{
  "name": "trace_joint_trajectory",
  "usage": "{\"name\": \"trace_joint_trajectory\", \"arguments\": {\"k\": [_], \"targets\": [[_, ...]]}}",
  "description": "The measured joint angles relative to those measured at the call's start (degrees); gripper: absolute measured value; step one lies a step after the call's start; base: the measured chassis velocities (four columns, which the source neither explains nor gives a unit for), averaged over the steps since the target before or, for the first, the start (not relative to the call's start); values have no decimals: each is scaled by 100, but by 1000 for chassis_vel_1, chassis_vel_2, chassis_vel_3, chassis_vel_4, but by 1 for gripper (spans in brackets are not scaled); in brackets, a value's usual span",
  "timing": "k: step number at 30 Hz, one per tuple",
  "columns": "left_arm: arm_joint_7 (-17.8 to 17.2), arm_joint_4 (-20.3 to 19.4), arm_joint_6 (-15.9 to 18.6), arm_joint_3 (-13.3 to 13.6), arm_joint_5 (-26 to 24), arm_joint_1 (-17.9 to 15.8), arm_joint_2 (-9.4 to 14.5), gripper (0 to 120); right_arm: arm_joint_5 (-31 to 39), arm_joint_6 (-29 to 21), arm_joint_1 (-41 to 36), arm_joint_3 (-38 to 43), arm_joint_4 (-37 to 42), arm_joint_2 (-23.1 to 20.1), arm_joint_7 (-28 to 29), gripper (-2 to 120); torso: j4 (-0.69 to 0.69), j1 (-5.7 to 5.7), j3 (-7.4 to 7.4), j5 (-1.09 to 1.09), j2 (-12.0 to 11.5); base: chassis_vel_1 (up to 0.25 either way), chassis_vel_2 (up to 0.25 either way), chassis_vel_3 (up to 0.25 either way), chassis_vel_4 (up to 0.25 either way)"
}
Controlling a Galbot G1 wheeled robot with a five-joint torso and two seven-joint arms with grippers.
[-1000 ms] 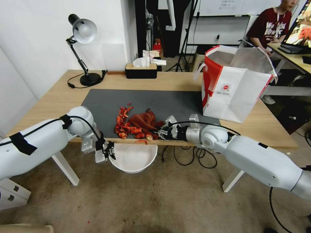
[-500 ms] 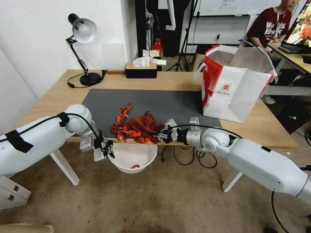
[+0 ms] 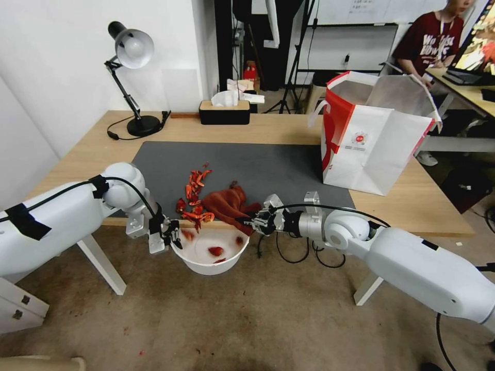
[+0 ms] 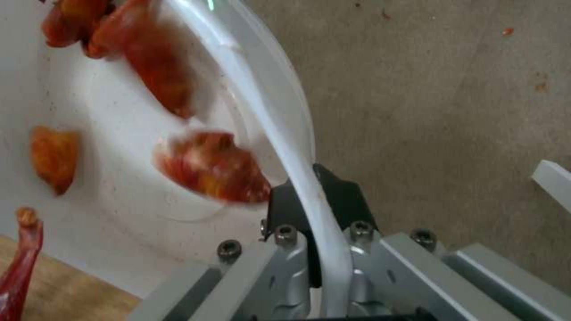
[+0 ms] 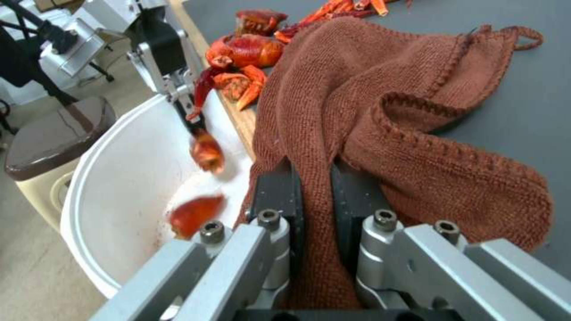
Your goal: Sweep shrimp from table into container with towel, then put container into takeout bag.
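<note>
Sweeping shrimp off the table edge into the held container

You hold the container just under the near edge of the table with the left gripper, its jaws closed tight on the white rim, so that falling pieces land inside. Your right gripper has its jaws pinched shut on a fold of the towel, which lies on the grey mat at that edge and pushes the shrimp toward the container. Compared with half a second ago, several more pieces are in the container and fewer remain at the edge. The takeout bag stands open, well apart from the container.
</note>
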Motion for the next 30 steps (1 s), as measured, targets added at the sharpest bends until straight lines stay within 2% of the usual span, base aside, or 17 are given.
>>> {"name": "trace_joint_trajectory", "arguments": {"k": [20,30], "targets": [[-33,85,-13,-4,5,19,-89,0,14,40,-209,247,355,-271,-4,8,-2,0,0,0,0,0,0,0,0],[-53,76,-23,-25,16,48,-29,0,67,149,-321,452,454,-312,-12,8,-1,0,-1,0,0,0,0,0,0]]}}
